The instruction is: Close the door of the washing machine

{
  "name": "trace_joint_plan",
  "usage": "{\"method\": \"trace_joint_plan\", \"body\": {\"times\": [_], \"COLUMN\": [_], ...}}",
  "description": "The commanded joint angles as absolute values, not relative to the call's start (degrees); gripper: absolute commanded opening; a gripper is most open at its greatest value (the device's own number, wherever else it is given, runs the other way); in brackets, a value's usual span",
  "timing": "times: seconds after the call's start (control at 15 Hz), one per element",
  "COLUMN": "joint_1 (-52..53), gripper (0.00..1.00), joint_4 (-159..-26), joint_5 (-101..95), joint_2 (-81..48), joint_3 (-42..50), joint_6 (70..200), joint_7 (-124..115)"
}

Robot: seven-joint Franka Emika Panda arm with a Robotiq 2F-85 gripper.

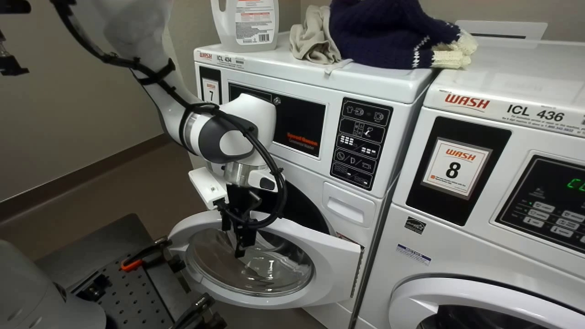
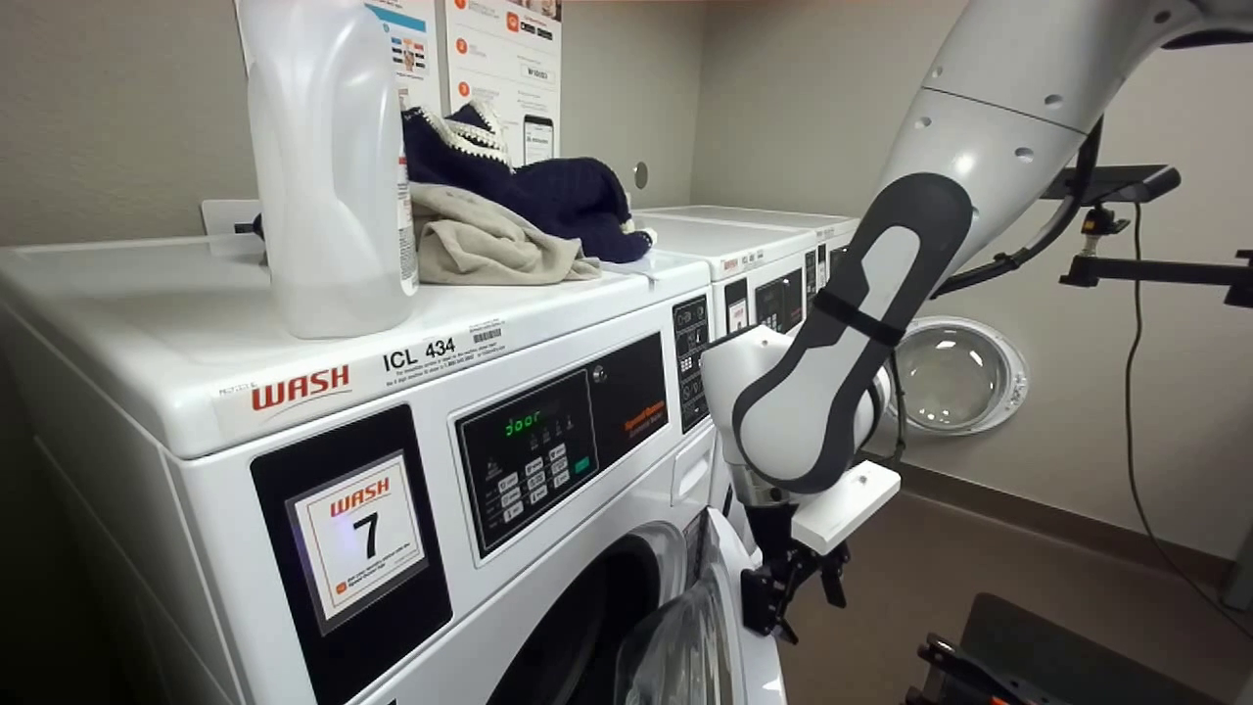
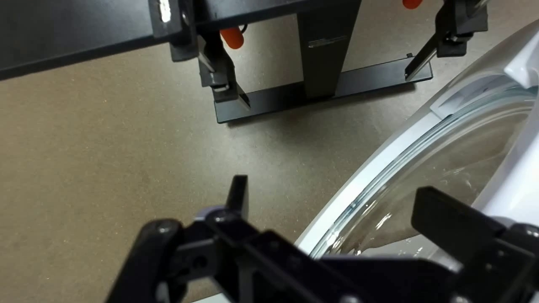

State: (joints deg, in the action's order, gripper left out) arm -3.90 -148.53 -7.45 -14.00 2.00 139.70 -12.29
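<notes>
The washing machine (image 1: 381, 87), the white "7" machine with a black panel, also stands in an exterior view (image 2: 225, 509). Its round door (image 1: 336, 262) is swung wide open, with a white rim and clear glass; the dark drum opening shows behind. The door also shows edge-on in an exterior view (image 2: 754, 627) and at the right of the wrist view (image 3: 358, 179). My gripper (image 1: 234, 238) points down at the door's outer face, near the upper rim. In the wrist view the gripper (image 3: 332, 191) is open, fingers wide apart, nothing held. I cannot tell whether it touches the door.
The "8" machine (image 1: 461, 256) stands right beside. A detergent bottle (image 2: 328, 196), a beige cloth (image 2: 480, 240) and a navy knit garment (image 2: 558, 196) lie on top of the "7" machine. A black table with clamps (image 1: 132, 278) stands near the door's free edge.
</notes>
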Motion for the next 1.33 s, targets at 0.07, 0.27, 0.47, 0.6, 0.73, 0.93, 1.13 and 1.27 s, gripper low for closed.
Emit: {"method": "trace_joint_plan", "body": {"times": [0.07,0.27,0.47,0.6,0.73,0.93,1.13,1.27], "joint_1": [-2.2,-1.5,-0.8,-0.1,0.5,2.2,8.4,14.6], "gripper": [1.0,1.0,1.0,1.0,1.0,1.0,1.0,1.0], "joint_4": [-147.0,-146.1,-145.2,-144.6,-143.8,-141.7,-138.9,-137.3], "joint_5": [-1.8,2.5,5.6,6.4,6.6,5.7,1.6,-1.1], "joint_2": [-17.3,-18.7,-20.3,-21.9,-23.6,-26.0,-28.7,-30.6], "joint_3": [0.9,-1.1,-3.2,-4.2,-4.8,-4.7,0.1,5.7], "joint_6": [144.6,146.8,148.8,151.8,155.4,161.5,169.9,175.7], "joint_7": [-9.3,-6.8,-4.8,-4.4,-4.4,-6.0,-10.5,-13.7]}}
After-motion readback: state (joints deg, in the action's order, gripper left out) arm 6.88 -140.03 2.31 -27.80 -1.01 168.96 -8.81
